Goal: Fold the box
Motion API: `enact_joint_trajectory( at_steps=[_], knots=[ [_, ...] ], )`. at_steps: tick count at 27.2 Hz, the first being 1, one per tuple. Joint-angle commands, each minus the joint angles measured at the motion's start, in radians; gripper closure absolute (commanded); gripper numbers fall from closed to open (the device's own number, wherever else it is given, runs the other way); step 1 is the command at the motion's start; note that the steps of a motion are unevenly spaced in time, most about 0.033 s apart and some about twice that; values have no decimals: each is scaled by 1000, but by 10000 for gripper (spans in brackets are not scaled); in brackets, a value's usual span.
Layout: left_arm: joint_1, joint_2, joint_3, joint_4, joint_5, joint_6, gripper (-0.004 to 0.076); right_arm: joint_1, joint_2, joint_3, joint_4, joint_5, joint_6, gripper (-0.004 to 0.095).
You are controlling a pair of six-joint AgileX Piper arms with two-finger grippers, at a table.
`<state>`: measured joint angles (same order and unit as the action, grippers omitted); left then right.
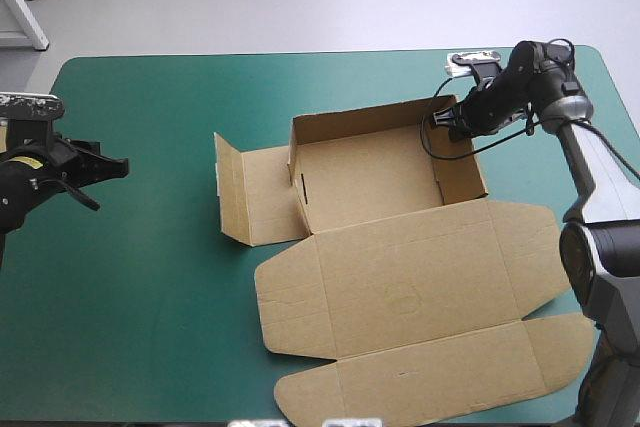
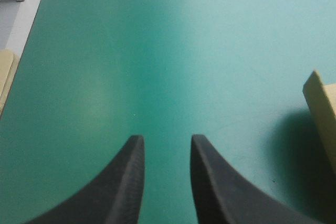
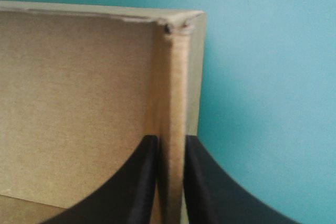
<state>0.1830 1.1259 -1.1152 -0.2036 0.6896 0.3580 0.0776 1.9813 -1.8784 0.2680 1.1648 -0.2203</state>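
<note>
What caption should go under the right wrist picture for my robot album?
The right gripper pinches a raised wall of the box near its corner, beside the teal-green cover.

The brown board box (image 1: 370, 182) is sitting right of the middle of the table with the teal-green cover (image 1: 150, 277); its open tray is lying toward the far side, its flat lid (image 1: 420, 287) is spreading from the tray toward the near edge, and a side flap (image 1: 245, 192) is extending left of the tray. The right gripper of two black fin-shaped fingers (image 1: 438, 120) is sitting at the tray's far right corner, one finger inside a wall and one outside, pinching it. The left gripper (image 1: 108, 169) is hanging over bare cover near the table's left edge, well apart from the box, while an edge of more board (image 2: 5, 77) is lying beyond that edge.
</note>
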Motion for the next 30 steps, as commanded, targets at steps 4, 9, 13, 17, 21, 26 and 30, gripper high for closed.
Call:
enact_joint_trajectory(
  at_steps=[4, 9, 13, 17, 21, 26, 30],
  knots=[
    [-4, -20, -27, -37, -52, -3, 501, 7, -63, -18, 21, -26, -27, 362],
    [-4, -20, -27, -42, -49, 7, 501, 7, -97, -18, 17, -35, -27, 373],
    [-4, -20, -27, -48, -49, 9, 501, 7, -148, -12, -3, -19, -35, 374],
    [-4, -20, -27, -48, -45, 14, 501, 7, -235, 34, -6, -50, -49, 378],
    [-4, -20, -27, -48, -45, 20, 501, 7, -388, 196, -13, -167, -75, 415],
    [-4, -20, -27, -48, -42, 20, 501, 7, -617, 527, 38, -405, -107, 413],
    [-4, -20, -27, -54, -42, 20, 501, 7, -597, 599, 110, -431, -186, 279]
  ],
)
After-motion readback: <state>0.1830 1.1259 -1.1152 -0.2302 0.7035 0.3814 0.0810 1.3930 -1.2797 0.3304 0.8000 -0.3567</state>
